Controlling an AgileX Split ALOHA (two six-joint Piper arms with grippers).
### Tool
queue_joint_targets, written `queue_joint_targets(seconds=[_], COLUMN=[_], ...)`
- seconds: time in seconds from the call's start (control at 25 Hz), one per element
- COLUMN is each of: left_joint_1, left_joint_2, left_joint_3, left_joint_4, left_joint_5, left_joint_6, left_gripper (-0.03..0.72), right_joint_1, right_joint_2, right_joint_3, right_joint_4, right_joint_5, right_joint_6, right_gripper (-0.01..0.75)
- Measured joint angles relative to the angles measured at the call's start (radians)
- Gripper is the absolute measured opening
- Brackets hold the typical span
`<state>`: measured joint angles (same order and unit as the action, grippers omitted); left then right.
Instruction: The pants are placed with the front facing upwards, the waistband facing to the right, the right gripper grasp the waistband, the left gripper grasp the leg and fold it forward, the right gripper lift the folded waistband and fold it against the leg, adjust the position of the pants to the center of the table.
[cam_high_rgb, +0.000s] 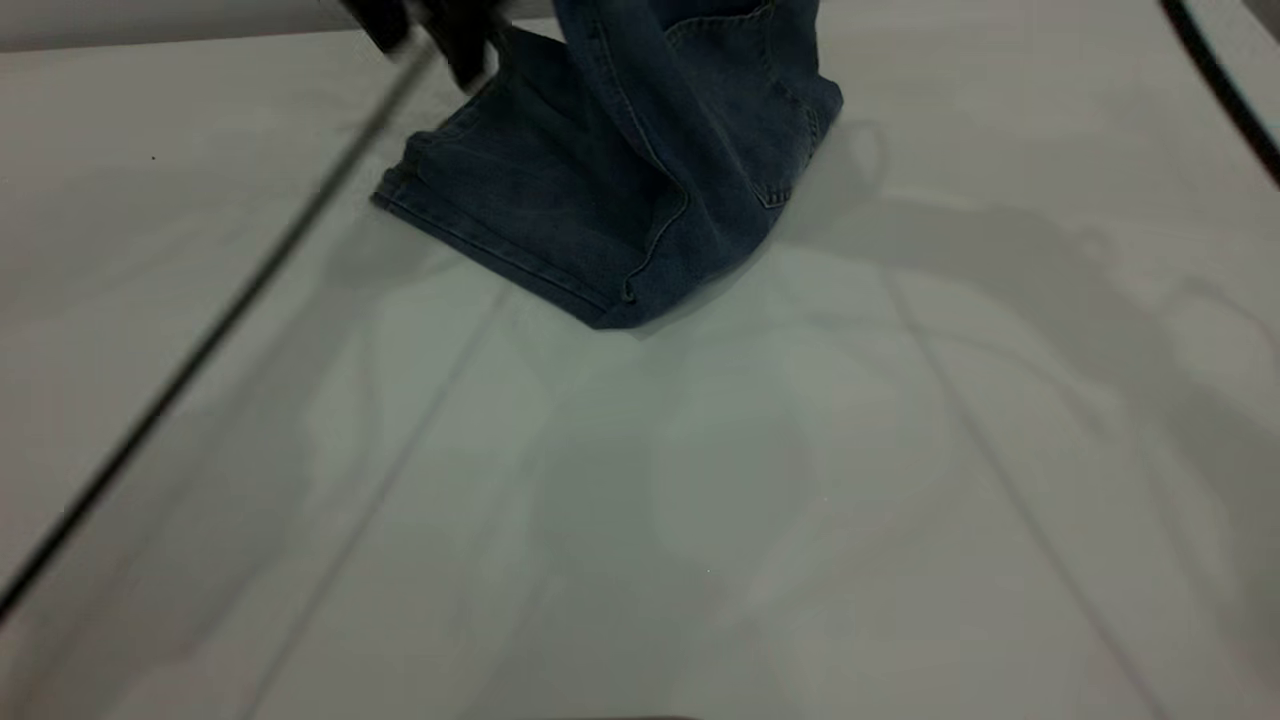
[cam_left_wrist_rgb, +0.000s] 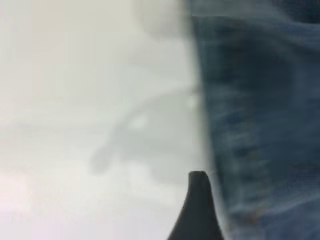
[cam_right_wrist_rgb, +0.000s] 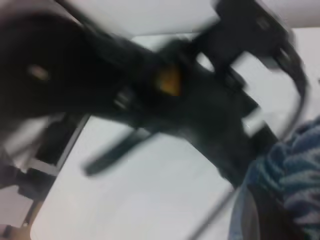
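Observation:
The blue denim pants lie near the table's far edge. Their leg end rests flat on the table while the upper part rises out of the exterior view's top. My right gripper is out of the exterior view. In the right wrist view it is shut on the ruffled waistband and holds it up. My left gripper is a blurred black shape just left of the pants' raised edge. In the left wrist view the denim lies close against it.
The left arm's black cable runs diagonally across the table's left side. Another dark cable crosses the far right corner. The left arm shows large and blurred in the right wrist view. Bare table stretches in front of the pants.

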<state>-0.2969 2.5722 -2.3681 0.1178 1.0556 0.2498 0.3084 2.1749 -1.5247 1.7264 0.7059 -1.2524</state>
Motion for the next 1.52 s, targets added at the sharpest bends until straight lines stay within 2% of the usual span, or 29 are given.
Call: queue_joint_targets(seconds=[0.12, 0.28, 0.4, 0.56, 0.64, 0.76, 0.84, 0.96, 1.08, 1.28, 1.52], left_joint_1=[0.015, 0.022, 0.022, 0.022, 0.022, 0.022, 0.022, 0.022, 0.022, 0.022, 0.022], left_joint_2=[-0.027, -0.032, -0.034, -0.036, -0.036, -0.036, -0.036, -0.036, -0.036, -0.045, -0.047], left_joint_3=[-0.057, -0.141, -0.179, -0.187, -0.187, -0.187, -0.187, -0.187, -0.187, -0.187, -0.188], left_joint_4=[0.088, 0.125, 0.121, 0.116, 0.113, 0.113, 0.113, 0.113, 0.113, 0.022, -0.170], left_joint_5=[0.050, 0.101, 0.110, 0.110, 0.110, 0.110, 0.110, 0.111, 0.114, 0.116, 0.116], left_joint_6=[-0.026, -0.087, -0.103, -0.108, -0.110, -0.110, -0.112, -0.112, -0.112, -0.108, -0.028], left_gripper=[0.547, 0.547, 0.547, 0.547, 0.547, 0.547, 0.547, 0.547, 0.547, 0.547, 0.547], right_joint_1=[0.025, 0.063, 0.086, 0.098, 0.100, 0.100, 0.100, 0.101, 0.101, 0.060, -0.089], right_joint_2=[0.035, 0.092, 0.142, 0.206, 0.233, 0.248, 0.249, 0.249, 0.248, 0.248, 0.248], right_joint_3=[-0.002, -0.008, -0.008, -0.025, -0.046, -0.087, -0.123, -0.190, -0.223, -0.228, -0.228], right_joint_4=[0.048, 0.063, 0.067, 0.068, 0.068, 0.067, 0.064, 0.062, 0.060, -0.024, -0.313], right_joint_5=[-0.016, -0.061, -0.097, -0.088, -0.067, 0.031, 0.139, 0.319, 0.402, 0.367, 0.244], right_joint_6=[-0.092, -0.156, -0.168, -0.178, -0.178, -0.182, -0.198, -0.214, -0.186, -0.026, 0.272], right_gripper=[0.049, 0.053, 0.095, 0.276, 0.405, 0.566, 0.620, 0.626, 0.594, 0.576, 0.575])
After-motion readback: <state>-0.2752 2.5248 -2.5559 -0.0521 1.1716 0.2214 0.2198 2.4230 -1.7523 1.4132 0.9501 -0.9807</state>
